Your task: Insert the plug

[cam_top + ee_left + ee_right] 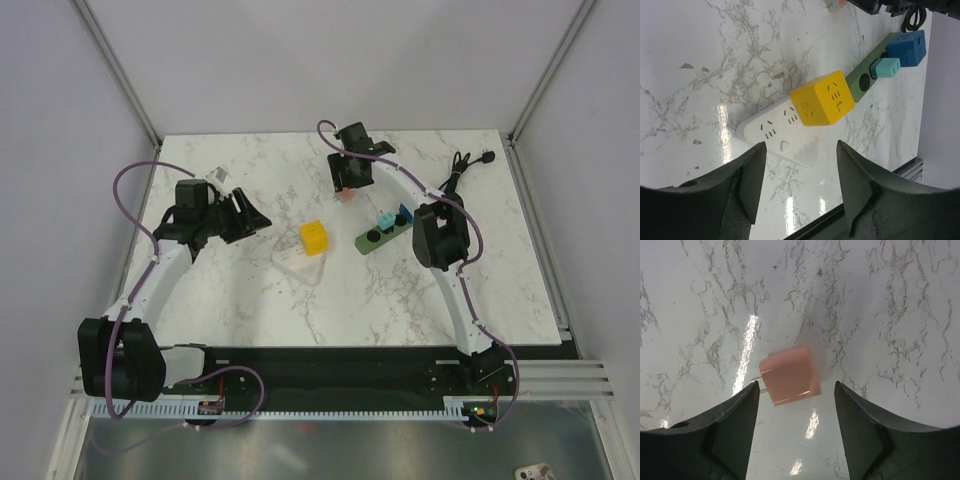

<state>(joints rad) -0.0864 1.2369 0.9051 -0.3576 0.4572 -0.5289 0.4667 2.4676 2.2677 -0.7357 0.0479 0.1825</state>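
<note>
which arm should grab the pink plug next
Right. The right gripper hangs open just above the pink plug; the left gripper is over the white power strip, well away from it.

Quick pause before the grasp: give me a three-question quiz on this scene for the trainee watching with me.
1. Fill in: the teal adapter and the blue cube both sit on the ___ power strip.
2. Which of these sits on the white power strip? A) blue cube B) yellow cube C) teal adapter
3. True or false: the pink plug lies on the table between the open fingers of the right end effector.

Key: 1 green power strip; 2 B; 3 true.
</note>
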